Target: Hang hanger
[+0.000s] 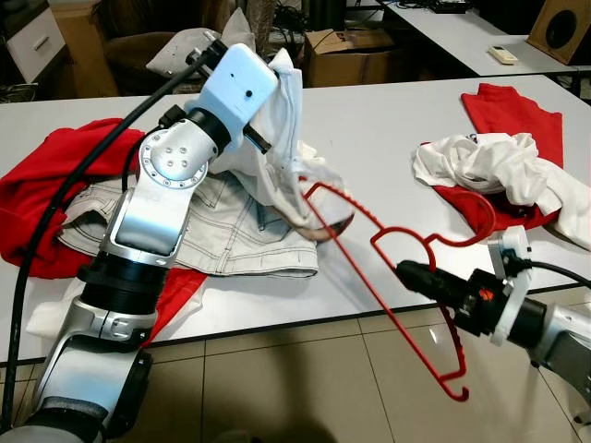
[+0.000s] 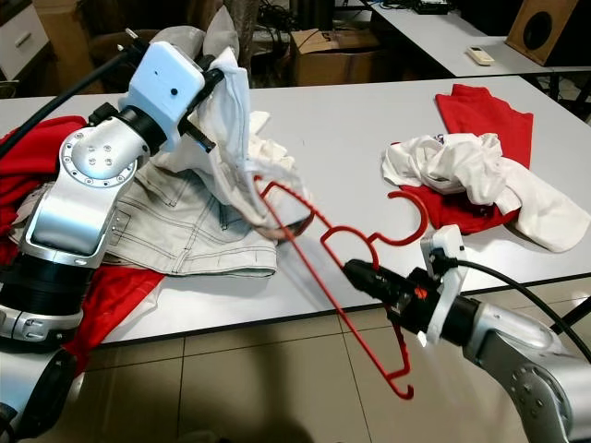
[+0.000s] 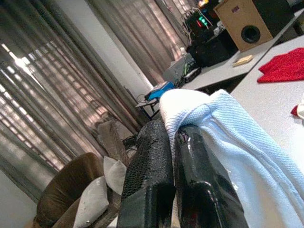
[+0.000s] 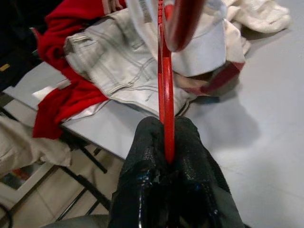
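Your right gripper (image 1: 403, 269) has its jaws clamped on the red hanger (image 1: 369, 242) at the worktop's (image 1: 369, 129) near edge; your left gripper (image 3: 173, 137) pinches the white shirt (image 1: 277, 138), raised left of it.

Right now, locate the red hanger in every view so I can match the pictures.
Left eye view: red hanger at centre, slanting off the table edge, pinched by the right hand.
Right eye view: same, slightly left of centre.
Left wrist view: I cannot make it out.
Right wrist view: a vertical red bar between the fingers.
Shared landmark: the pale jeans.
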`<state>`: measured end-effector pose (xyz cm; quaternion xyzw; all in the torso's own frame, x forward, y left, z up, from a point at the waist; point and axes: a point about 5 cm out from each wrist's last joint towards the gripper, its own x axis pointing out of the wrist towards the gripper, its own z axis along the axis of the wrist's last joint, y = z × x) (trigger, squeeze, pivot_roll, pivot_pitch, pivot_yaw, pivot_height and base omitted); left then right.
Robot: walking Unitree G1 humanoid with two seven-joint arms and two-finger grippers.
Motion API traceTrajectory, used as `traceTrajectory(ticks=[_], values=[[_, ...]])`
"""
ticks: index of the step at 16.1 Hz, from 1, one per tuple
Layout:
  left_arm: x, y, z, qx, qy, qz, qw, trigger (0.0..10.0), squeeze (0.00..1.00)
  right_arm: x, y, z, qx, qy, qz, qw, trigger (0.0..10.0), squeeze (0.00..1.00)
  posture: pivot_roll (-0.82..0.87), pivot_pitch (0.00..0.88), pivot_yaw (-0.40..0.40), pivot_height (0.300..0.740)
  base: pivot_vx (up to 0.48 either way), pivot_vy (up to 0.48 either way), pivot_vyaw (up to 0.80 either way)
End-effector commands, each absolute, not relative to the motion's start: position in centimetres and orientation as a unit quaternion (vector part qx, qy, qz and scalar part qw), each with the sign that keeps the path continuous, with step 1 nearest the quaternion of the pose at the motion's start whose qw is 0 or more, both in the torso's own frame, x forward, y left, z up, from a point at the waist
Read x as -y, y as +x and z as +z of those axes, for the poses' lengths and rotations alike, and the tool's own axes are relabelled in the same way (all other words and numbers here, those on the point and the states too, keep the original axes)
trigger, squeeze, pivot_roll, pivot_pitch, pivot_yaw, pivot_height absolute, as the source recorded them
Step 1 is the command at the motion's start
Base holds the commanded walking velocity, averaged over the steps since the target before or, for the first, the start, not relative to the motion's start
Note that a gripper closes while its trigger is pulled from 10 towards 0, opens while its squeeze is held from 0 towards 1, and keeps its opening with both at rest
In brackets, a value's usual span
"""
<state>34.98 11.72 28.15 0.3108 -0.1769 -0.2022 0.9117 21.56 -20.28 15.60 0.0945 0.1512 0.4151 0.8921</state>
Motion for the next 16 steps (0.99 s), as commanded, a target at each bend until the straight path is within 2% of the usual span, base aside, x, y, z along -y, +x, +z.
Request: traceTrajectory(ticks=[1, 7, 12, 16], values=[[-11.6, 35.0, 27.5, 0.164, 0.32, -0.2, 0.911, 0.0, 0.0, 20.1, 21.1, 16.5, -0.14, 0.085, 0.433, 0.886, 10.0, 0.0, -0.03, 0.0, 0.016, 0.74, 0.0, 0.0, 0.0], [-11.1, 34.9, 27.3, 0.161, 0.329, -0.209, 0.907, 0.0, 0.0, 19.9, 20.8, 16.5, -0.145, 0.08, 0.45, 0.878, 10.0, 0.0, -0.02, 0.0, 0.012, 0.74, 0.0, 0.0, 0.0], [-9.5, 34.3, 27.9, 0.178, 0.322, -0.239, 0.898, 0.0, 0.0, 18.8, 23.4, 15.8, -0.138, 0.079, 0.413, 0.897, 10.0, 0.0, -0.02, 0.0, 0.021, 0.74, 0.0, 0.0, 0.0], [-9.0, 34.0, 28.5, 0.189, 0.317, -0.244, 0.897, 0.0, 0.0, 17.9, 24.9, 15.5, -0.143, 0.083, 0.406, 0.899, 10.0, 0.0, -0.01, 0.0, 0.017, 0.74, 0.0, 0.0, 0.0]])
